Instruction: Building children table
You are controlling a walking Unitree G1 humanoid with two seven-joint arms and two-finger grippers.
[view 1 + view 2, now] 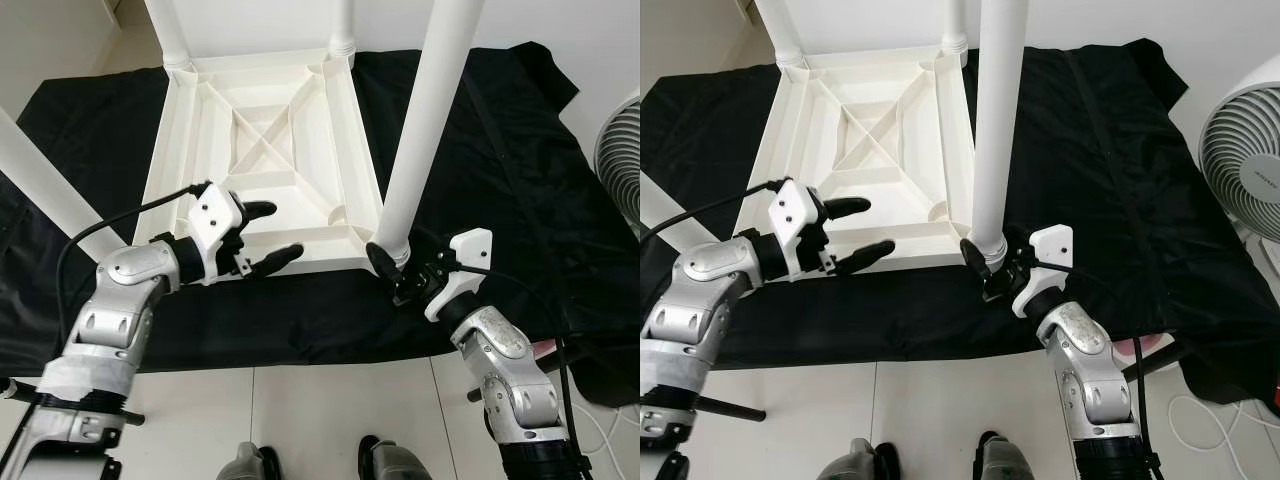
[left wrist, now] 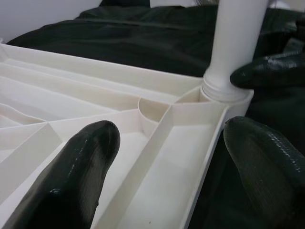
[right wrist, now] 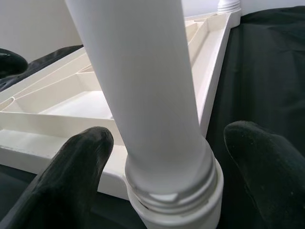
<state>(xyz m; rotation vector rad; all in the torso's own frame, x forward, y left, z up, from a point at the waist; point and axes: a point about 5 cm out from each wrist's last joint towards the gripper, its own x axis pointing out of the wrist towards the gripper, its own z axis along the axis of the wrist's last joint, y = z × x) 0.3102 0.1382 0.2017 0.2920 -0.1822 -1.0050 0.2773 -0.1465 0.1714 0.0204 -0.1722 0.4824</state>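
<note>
From the left eye view, a white table top [image 1: 265, 150] lies upside down on a black cloth [image 1: 490, 180] spread over a table, so its ribs face up and the legs can go in. Four legs stand in its corners. The left gripper [image 1: 268, 237] hovers over the near edge of the table top with its fingers spread wide, holding nothing, maybe ready to steady the top. The right gripper [image 1: 400, 272] is at the near right corner, at the bottom of a leg [image 1: 425, 120]. In the right eye view, a white fan [image 1: 1250, 150] stands past the right edge of the cloth. In the left wrist view, the two black fingers [image 2: 71, 176] sit on either side of the near edge. In the right wrist view, the fingers [image 3: 71, 176] are wide, one on each side of the leg but not touching it. I think the leg still needs twisting in tight.
</note>
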